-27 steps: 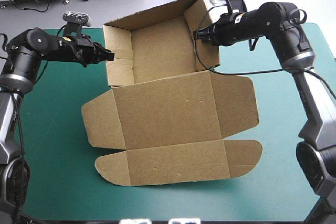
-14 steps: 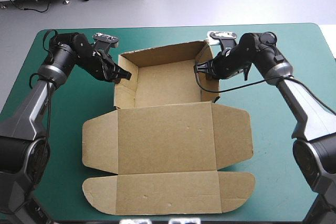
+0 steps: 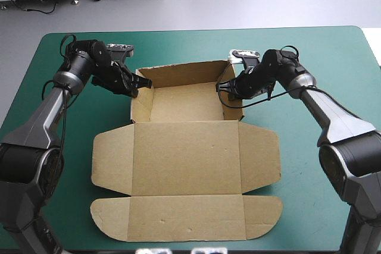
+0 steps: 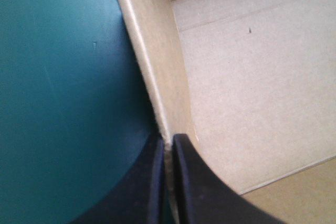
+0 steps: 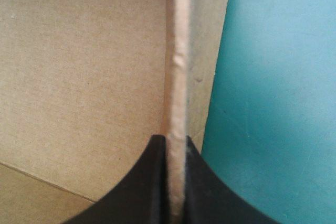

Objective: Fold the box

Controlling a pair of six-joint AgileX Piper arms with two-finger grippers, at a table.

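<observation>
Left hand (image 3: 136, 91) and right hand (image 3: 224, 90) pinch opposite box (image 3: 187, 144) walls.

The box (image 3: 186, 159), a cut sheet of brown board, lies in the middle of the table (image 3: 321, 52) as an open tray with its lid flat. The tray is the far part: a back wall and two side walls stand raised around a bare floor. The lid spreads from the tray toward the near edge, with a rounded flap at each side and a long tuck flap with rounded corners along its front.
</observation>
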